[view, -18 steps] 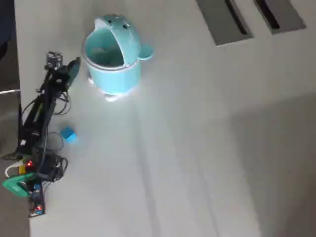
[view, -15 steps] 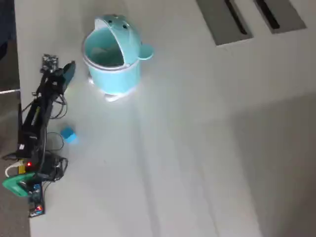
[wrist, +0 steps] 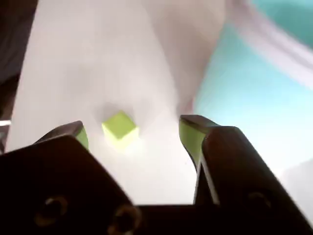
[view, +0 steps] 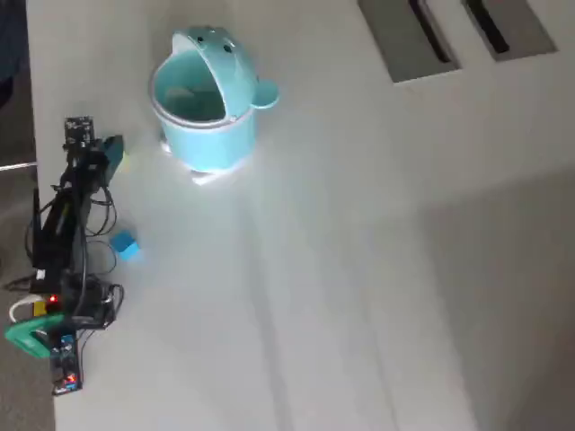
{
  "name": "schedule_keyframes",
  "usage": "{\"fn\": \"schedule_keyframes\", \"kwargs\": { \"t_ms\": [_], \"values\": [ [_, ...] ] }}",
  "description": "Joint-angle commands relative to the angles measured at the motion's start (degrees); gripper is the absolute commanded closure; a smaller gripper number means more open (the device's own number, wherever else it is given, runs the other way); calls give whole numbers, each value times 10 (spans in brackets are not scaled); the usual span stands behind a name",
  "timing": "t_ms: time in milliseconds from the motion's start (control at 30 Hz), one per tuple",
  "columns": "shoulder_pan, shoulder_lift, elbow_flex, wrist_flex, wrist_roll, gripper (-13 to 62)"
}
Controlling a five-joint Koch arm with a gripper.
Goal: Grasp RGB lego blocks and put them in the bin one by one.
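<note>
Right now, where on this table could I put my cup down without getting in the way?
The wide bare stretch of table right of the bin is free. It's crowded at the left edge: arm, blue block and wires.

Green block [wrist: 120,128] on table; blue block [view: 124,244] apart; teal whale bin [view: 202,112] lid open.

Count on the table: two lego blocks, one bin, one arm.

I count one blue block [view: 124,244] lying at about seven o'clock from the bin [view: 208,135] in the overhead view, and one green block [wrist: 120,129] that I see clearly only in the wrist view, between eight and nine o'clock of frame centre. There is one whale-shaped bin, one arm with one gripper [wrist: 134,134], one green clamp [view: 32,337] at the arm's base, and two dark slots [view: 416,34] between two and three o'clock from the bin.
</note>
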Motion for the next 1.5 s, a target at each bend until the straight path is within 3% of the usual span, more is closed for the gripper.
{"fn": "schedule_keyframes", "kwargs": {
  "t_ms": [0, 467, 867, 1467],
  "values": [
    [-9, -17, -38, -31, -11, 155],
    [-68, -200, -145, -32, -14, 163],
    [-114, -283, -194, -33, -32, 162],
    [-71, -437, -323, -48, -76, 165]
  ]
}}
